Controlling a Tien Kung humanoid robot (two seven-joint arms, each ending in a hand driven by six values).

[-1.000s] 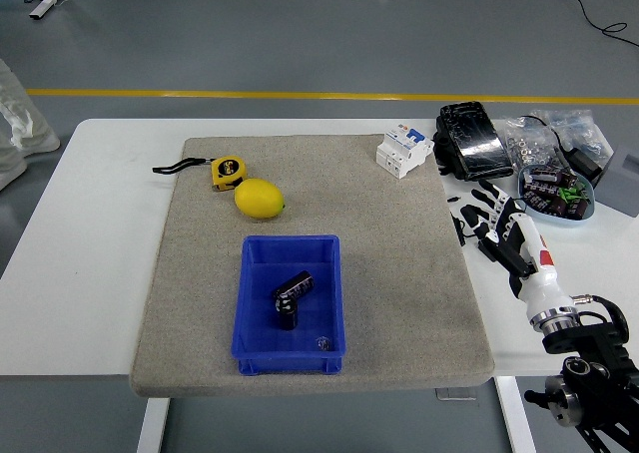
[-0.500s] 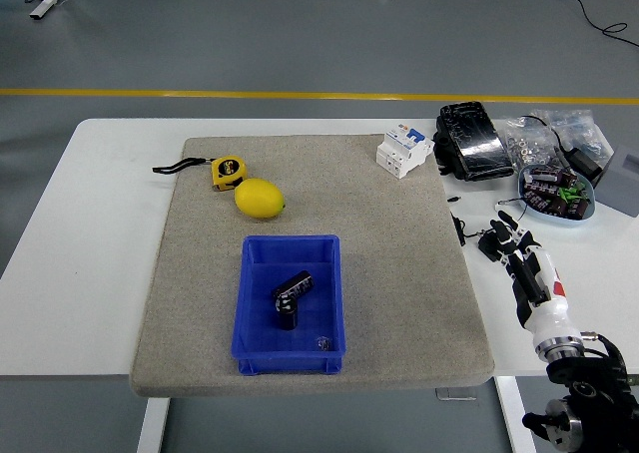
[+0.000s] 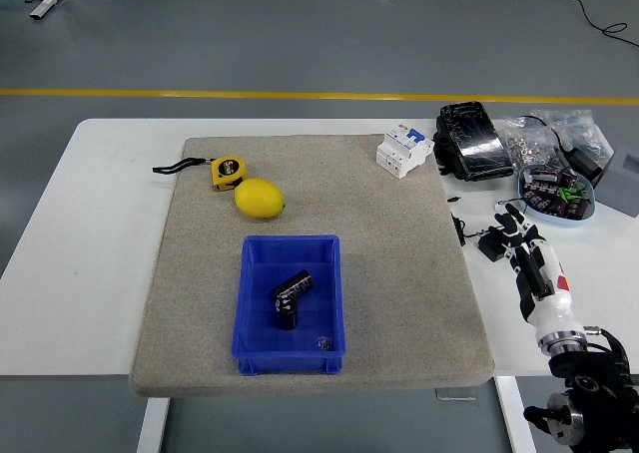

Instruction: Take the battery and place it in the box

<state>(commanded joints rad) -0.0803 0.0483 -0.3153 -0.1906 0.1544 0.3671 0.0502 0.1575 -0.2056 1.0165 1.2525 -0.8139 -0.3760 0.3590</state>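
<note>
A black battery (image 3: pixel 291 295) lies inside the blue box (image 3: pixel 290 344), which stands on the grey mat near the table's front edge. My right hand (image 3: pixel 514 230) is over the white table at the right, well away from the box, its fingers relaxed and holding nothing. My left arm is out of view.
A yellow lemon (image 3: pixel 260 199) and a yellow tape measure (image 3: pixel 226 171) lie on the mat (image 3: pixel 399 273) behind the box. A white circuit breaker (image 3: pixel 403 150), a black pack (image 3: pixel 471 140), plastic bags (image 3: pixel 544 139) and a bowl of small parts (image 3: pixel 558 196) crowd the back right.
My right arm has drawn back toward the table's near right edge and its fingers have come closer together. The battery and box have not moved.
</note>
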